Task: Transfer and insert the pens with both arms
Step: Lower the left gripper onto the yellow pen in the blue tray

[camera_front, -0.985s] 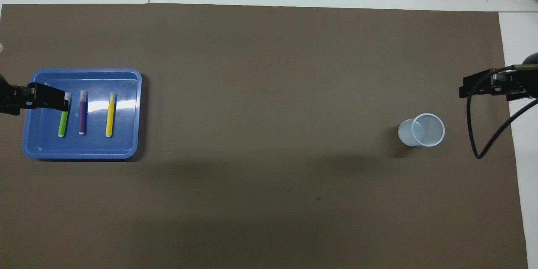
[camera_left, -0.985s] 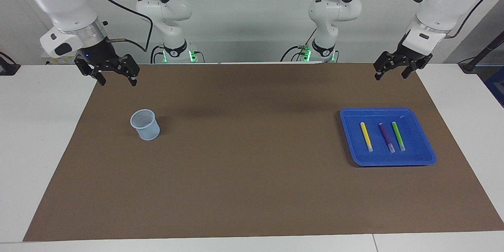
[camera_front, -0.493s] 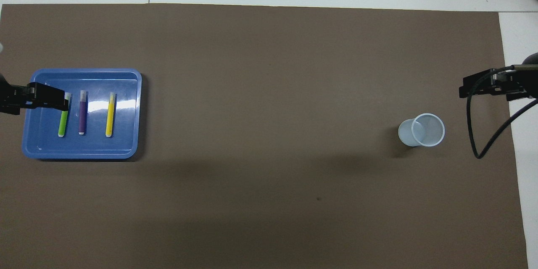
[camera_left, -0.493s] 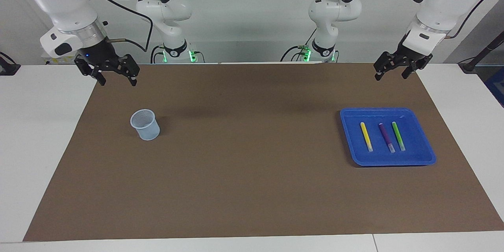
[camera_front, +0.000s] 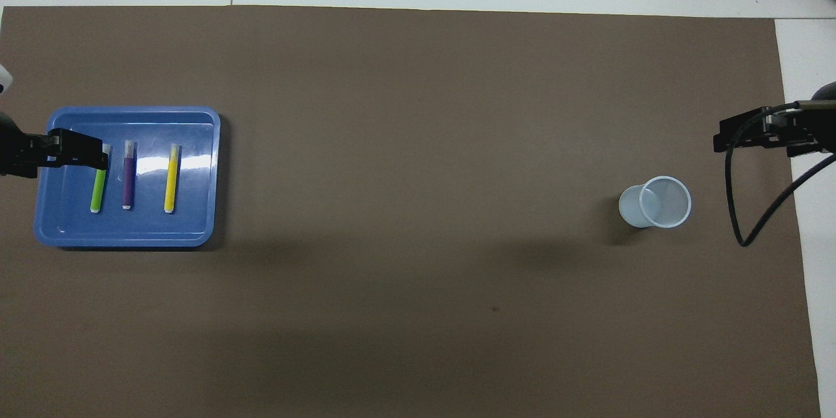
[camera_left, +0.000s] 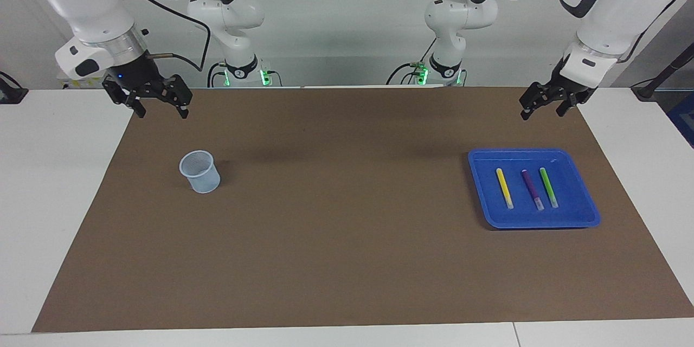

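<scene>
Three pens lie side by side in a blue tray point(camera_left: 542, 222) at the left arm's end of the table: yellow point(camera_left: 505, 188), purple point(camera_left: 532, 190) and green point(camera_left: 548, 187). The overhead view shows the tray point(camera_front: 130, 238) with the green point(camera_front: 98, 186), purple point(camera_front: 128, 176) and yellow point(camera_front: 171, 179) pens. My left gripper point(camera_left: 544, 111) is open and empty, up in the air over the mat by the tray. In the overhead view it point(camera_front: 72, 150) covers the green pen's pale end. My right gripper point(camera_left: 161, 109) is open and empty and waits over the mat's right edge.
A pale translucent cup point(camera_left: 200, 172) stands upright on the brown mat at the right arm's end of the table point(camera_front: 656, 202). Two smaller white arms with green lights point(camera_left: 233, 21) point(camera_left: 458, 16) stand at the table's robot edge. A black cable point(camera_front: 751, 209) hangs from the right arm.
My left gripper has dropped a little and turned, coming slightly toward the tray. The right arm, the pens and the cup have not moved.
</scene>
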`<state>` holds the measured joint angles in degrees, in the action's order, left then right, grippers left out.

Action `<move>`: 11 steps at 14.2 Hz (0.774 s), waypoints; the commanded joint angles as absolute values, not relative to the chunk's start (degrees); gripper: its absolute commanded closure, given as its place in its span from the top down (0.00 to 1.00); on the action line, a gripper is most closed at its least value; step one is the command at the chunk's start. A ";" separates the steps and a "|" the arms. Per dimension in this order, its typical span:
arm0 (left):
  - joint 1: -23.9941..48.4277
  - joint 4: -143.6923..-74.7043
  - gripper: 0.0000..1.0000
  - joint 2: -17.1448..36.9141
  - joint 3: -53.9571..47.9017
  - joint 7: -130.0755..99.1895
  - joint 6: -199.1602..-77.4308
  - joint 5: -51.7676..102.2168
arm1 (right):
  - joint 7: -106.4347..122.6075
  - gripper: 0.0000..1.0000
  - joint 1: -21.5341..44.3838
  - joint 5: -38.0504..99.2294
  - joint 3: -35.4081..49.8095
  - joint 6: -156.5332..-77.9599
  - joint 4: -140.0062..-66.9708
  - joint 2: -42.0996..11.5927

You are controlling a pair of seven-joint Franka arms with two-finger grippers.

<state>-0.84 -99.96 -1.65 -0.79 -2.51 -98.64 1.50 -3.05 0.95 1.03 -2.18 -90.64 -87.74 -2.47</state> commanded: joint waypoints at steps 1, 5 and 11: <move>-1.23 -105.46 1.00 -2.29 -1.05 -2.81 -105.01 1.67 | -3.25 1.00 0.35 2.29 -1.76 -90.79 -88.33 -1.67; -1.14 -110.73 1.00 -1.50 -1.05 -2.46 -112.30 1.67 | -3.25 1.00 0.35 2.29 -1.76 -90.79 -88.33 -1.67; -1.41 -114.26 1.00 -0.18 -1.05 -1.41 -116.19 1.76 | -3.25 1.00 0.35 2.29 -1.76 -90.79 -88.33 -1.67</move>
